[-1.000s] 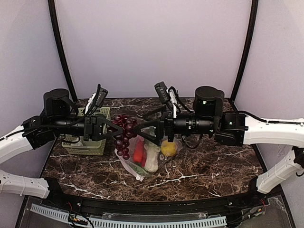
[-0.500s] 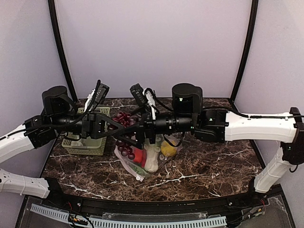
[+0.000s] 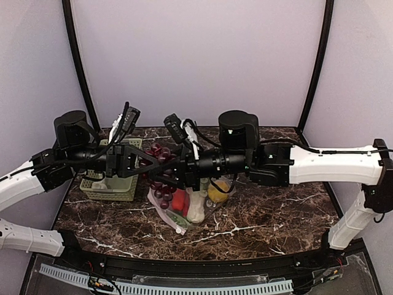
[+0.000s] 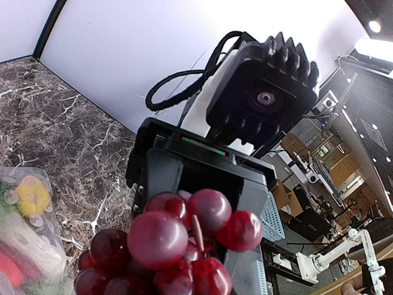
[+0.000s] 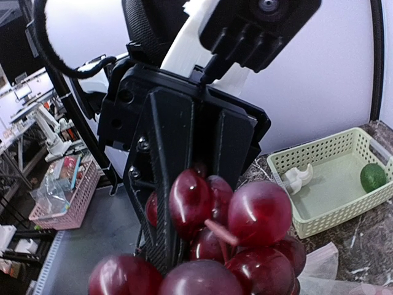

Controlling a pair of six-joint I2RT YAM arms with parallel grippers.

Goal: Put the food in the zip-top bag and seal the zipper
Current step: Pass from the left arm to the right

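A bunch of dark red toy grapes (image 3: pixel 161 183) hangs in the air between my two grippers, just above the zip-top bag (image 3: pixel 174 221). My left gripper (image 3: pixel 146 166) is shut on the bunch's top, its black fingers (image 5: pixel 161 184) pressed close together behind the grapes (image 5: pixel 258 212). My right gripper (image 3: pixel 166 174) meets it from the right, its fingers (image 4: pixel 161 181) open on either side of the grapes (image 4: pixel 158 238). The clear dotted bag lies on the table and holds a yellow lemon (image 3: pixel 218 192), a red chili (image 3: pixel 178 200) and a white piece (image 3: pixel 196 208). I cannot make out the zipper.
A pale green mesh basket (image 3: pixel 114 195) stands at the left under the left arm. It holds a white piece (image 5: pixel 297 178) and a green item (image 5: pixel 371 177). The dark marble table (image 3: pixel 276 215) ends at the white back wall.
My right arm has swung left to the grapes and its open gripper has closed in on the bunch. The left gripper has kept its hold and barely moved.
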